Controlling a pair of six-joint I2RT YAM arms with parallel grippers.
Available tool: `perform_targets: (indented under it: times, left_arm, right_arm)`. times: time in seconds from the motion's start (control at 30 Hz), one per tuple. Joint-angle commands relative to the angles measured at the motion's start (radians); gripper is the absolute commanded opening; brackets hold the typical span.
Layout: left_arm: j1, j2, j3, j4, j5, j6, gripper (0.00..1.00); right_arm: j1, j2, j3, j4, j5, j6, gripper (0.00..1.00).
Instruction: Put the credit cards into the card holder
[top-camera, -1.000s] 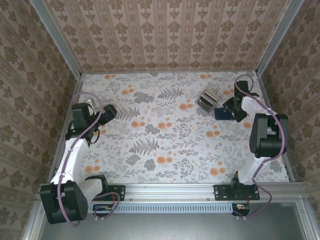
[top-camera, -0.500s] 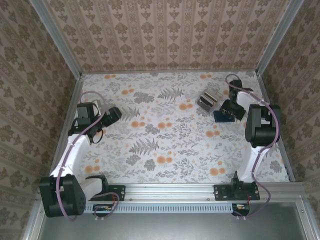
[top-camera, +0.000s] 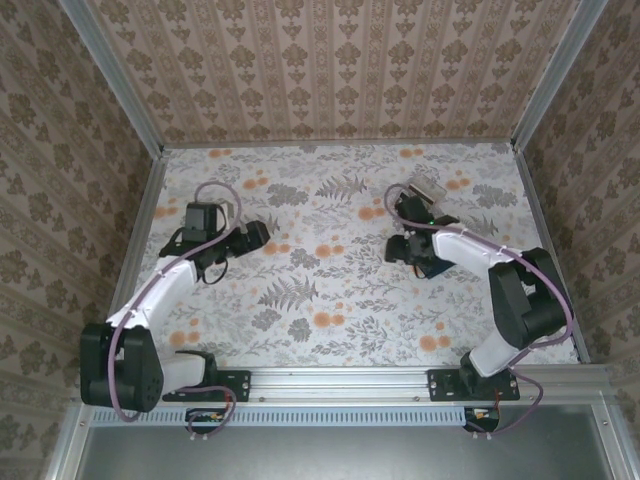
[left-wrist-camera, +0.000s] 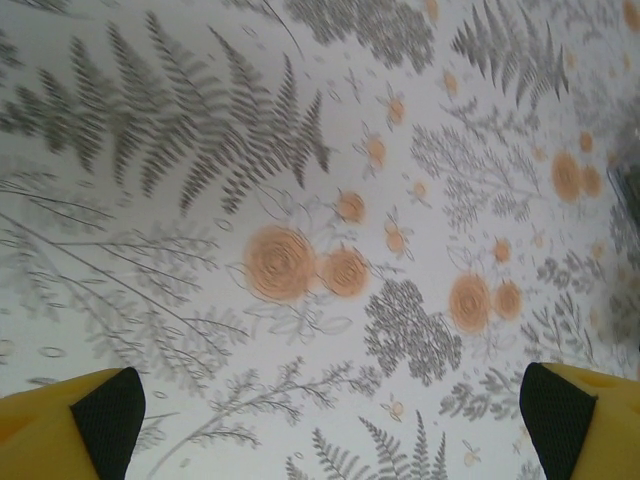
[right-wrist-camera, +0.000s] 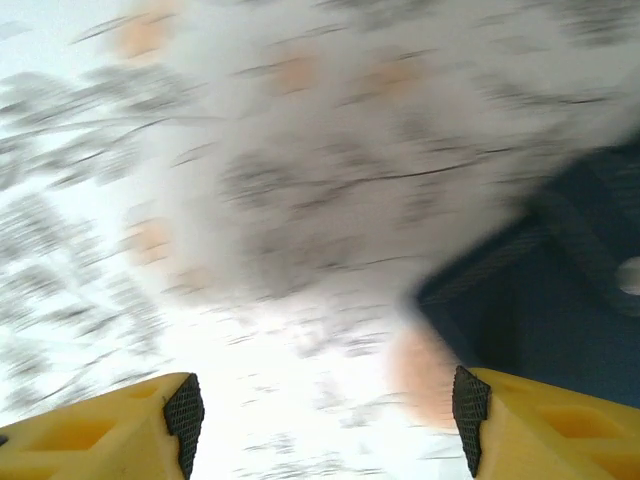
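The right tool (right-wrist-camera: 325, 410), jaws spread and empty, hangs over the floral bench (top-camera: 330, 290) just beside the navy card holder (right-wrist-camera: 560, 300); the credit cards (top-camera: 425, 190) lie farther back; the left tool (left-wrist-camera: 330, 410) gapes wide

The left arm (top-camera: 165, 285) and right arm (top-camera: 468, 247) are built alike: smooth white link shells between chunky black joint housings. A purple cable (top-camera: 214, 186) runs along each. Black base blocks sit at 6 o'clock in the top view. The left gripper (left-wrist-camera: 330, 410) and right gripper (right-wrist-camera: 325, 408) have yellow fingers (left-wrist-camera: 40, 420) faced with black textured pads (left-wrist-camera: 105, 405).
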Motion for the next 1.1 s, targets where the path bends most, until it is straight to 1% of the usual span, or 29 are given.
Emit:
perform_targets:
  times: [0.0,0.07,0.17,0.23,0.27,0.3,0.37,0.43,0.53,0.6,0.73,0.77,0.87,0.9,0.97,1.03,1.07]
  left_arm:
    - [-0.037,0.039,0.026,-0.002,0.052,0.004,1.0]
    - [-0.072,0.05,0.018,0.006,0.053,0.006,1.0]
    - [-0.117,0.047,0.013,0.021,0.056,0.002,1.0]
    - [-0.147,0.04,0.018,0.022,0.055,0.016,1.0]
    - [-0.16,0.038,0.019,0.025,0.051,0.028,1.0]
    - [-0.173,0.039,0.022,0.03,0.045,0.044,1.0]
    - [-0.196,0.05,0.036,0.038,0.045,0.072,1.0]
    - [-0.212,0.079,0.074,0.015,0.07,0.103,1.0]
    - [-0.229,0.121,0.113,0.005,0.099,0.137,1.0]
    - [-0.237,0.144,0.13,0.008,0.105,0.131,0.98]
    - [-0.25,0.181,0.149,0.012,0.115,0.137,0.97]
    - [-0.25,0.187,0.15,0.015,0.111,0.137,0.97]
    - [-0.25,0.207,0.163,0.016,0.116,0.129,0.95]
    - [-0.281,0.211,0.166,0.014,0.118,0.132,0.95]
    - [-0.287,0.214,0.169,0.01,0.108,0.136,0.95]
    - [-0.288,0.213,0.168,0.007,0.108,0.135,0.95]
    - [-0.289,0.213,0.172,0.001,0.11,0.138,0.95]
  right_arm:
    - [0.076,0.007,0.007,0.176,-0.082,0.065,0.67]
    - [0.098,-0.009,0.028,0.164,-0.05,0.098,0.67]
    - [0.074,-0.109,0.005,0.084,0.062,0.172,0.68]
    - [0.013,-0.176,-0.03,-0.012,0.208,0.271,0.74]
    - [-0.026,-0.197,-0.05,-0.036,0.236,0.296,0.75]
    - [-0.078,-0.209,-0.079,-0.044,0.233,0.313,0.76]
    - [-0.197,-0.252,-0.139,-0.031,0.135,0.354,0.76]
    - [-0.287,-0.265,-0.219,0.054,-0.027,0.369,0.73]
    - [-0.33,-0.248,-0.279,0.163,-0.133,0.36,0.64]
    - [-0.345,-0.237,-0.289,0.18,-0.164,0.371,0.61]
    - [-0.348,-0.223,-0.349,0.324,-0.22,0.411,0.57]
    - [-0.35,-0.179,-0.342,0.335,-0.233,0.413,0.56]
    - [-0.354,-0.125,-0.324,0.347,-0.242,0.424,0.53]
    - [-0.354,-0.112,-0.328,0.36,-0.24,0.432,0.52]
    - [-0.355,-0.088,-0.318,0.368,-0.242,0.428,0.48]
    - [-0.359,-0.07,-0.295,0.331,-0.233,0.406,0.45]
    - [-0.363,-0.072,-0.3,0.331,-0.227,0.406,0.4]
